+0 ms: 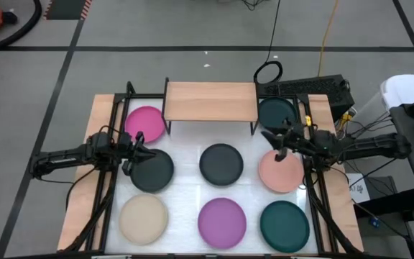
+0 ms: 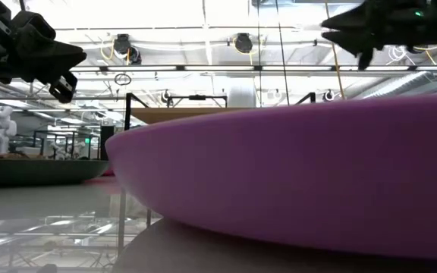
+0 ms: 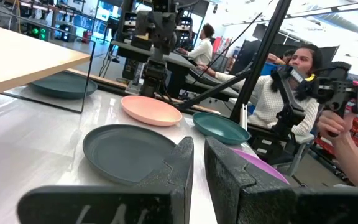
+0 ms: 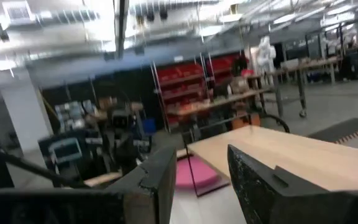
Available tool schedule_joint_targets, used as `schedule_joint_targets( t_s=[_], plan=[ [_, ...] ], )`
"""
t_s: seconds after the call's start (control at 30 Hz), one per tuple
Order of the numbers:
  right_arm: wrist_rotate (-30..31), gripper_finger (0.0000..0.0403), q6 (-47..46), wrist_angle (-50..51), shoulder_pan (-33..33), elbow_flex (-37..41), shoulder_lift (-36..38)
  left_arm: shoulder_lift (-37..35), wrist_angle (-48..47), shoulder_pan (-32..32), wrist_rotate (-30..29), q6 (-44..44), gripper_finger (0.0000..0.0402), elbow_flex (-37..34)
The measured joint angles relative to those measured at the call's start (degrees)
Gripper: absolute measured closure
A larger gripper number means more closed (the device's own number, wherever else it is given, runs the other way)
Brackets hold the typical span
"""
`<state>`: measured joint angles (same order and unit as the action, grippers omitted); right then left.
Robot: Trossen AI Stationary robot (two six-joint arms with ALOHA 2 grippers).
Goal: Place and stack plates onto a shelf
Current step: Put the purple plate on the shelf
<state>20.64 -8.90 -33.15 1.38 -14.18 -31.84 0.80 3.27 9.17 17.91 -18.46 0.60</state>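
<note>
The shelf stands at the table's far middle with nothing on its wooden top. Eight plates lie flat on the table: hot pink, two charcoal, salmon, beige, purple, and two teal. My left gripper hovers above the left charcoal plate's far-left rim, empty, its fingers a narrow gap apart. My right gripper hovers above the salmon plate's far rim, open and empty.
Black frame rails run along both side edges of the table. Cables and a black box lie behind the shelf at the right. People sit beyond the table's right side. The purple plate fills the low view.
</note>
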Motion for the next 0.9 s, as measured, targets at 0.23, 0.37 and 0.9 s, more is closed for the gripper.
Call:
schedule_joint_targets(
  t_s=[0.23,0.37,0.9],
  plan=[
    [-0.54,0.0275,4.24,0.75,0.89,-9.07,-15.75,-0.02,0.0,0.02,0.0,0.0,0.0357,-0.02],
    [-4.9,0.0275,4.17,0.38,0.97,-12.93,-22.05,0.0,-0.01,0.01,0.0,0.0,0.0357,-0.02],
    [-7.46,0.0275,4.0,3.36,2.93,-26.17,-42.92,-0.02,-0.01,0.01,0.0,0.0,0.0357,0.0]
  ],
)
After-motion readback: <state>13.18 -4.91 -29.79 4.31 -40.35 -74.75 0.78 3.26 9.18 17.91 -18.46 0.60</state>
